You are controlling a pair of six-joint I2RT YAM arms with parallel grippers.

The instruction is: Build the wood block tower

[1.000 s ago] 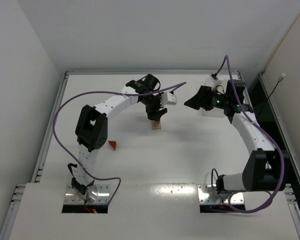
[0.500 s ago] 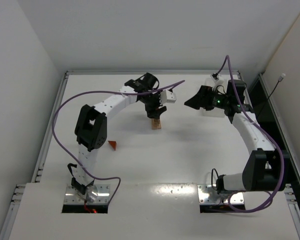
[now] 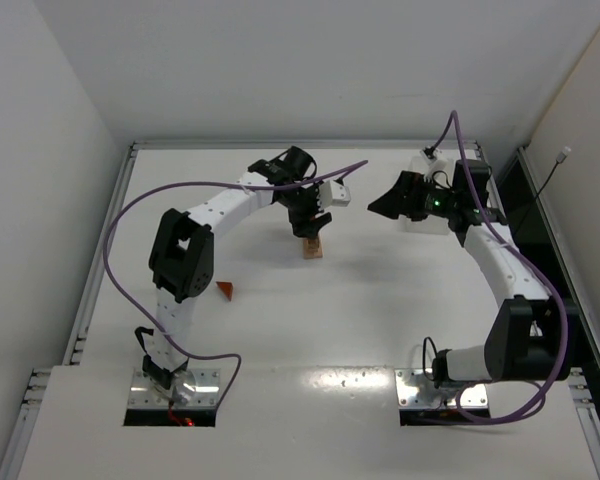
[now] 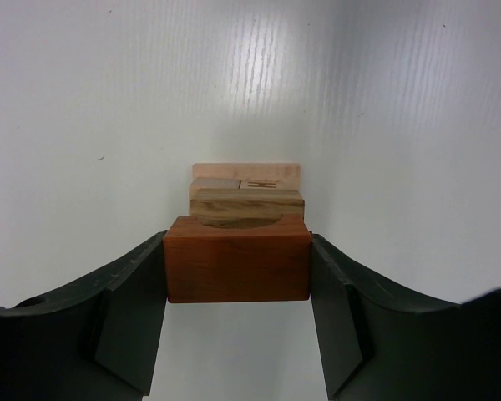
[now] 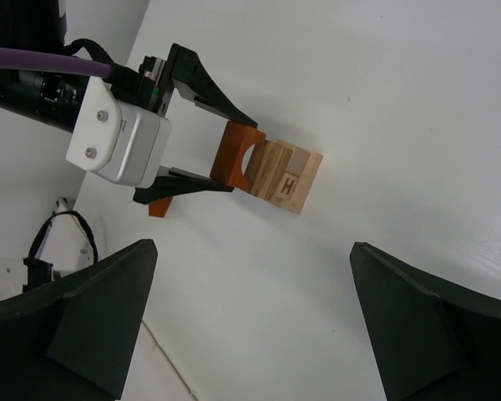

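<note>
The wood block tower [image 3: 312, 248] stands mid-table as a short stack of pale tan blocks [image 4: 246, 188], one stamped with an H [image 5: 288, 184]. A reddish-brown arch block [image 4: 236, 259] sits at the top of the stack, hollow side down against the pale blocks. My left gripper [image 4: 236, 269] is shut on the arch, a finger pressed to each end [image 5: 236, 155]. A reddish-brown wedge [image 3: 225, 290] lies alone near the left arm. My right gripper [image 3: 380, 207] hangs to the right of the tower, open wide and holding nothing [image 5: 252, 248].
A white plastic tray [image 3: 418, 160] sits at the back right, partly under my right arm. Purple cables loop over both arms. White walls close in the table on the left, back and right.
My right gripper's jaws have spread wider. The left gripper has stayed on the arch at the tower with barely any shift.
</note>
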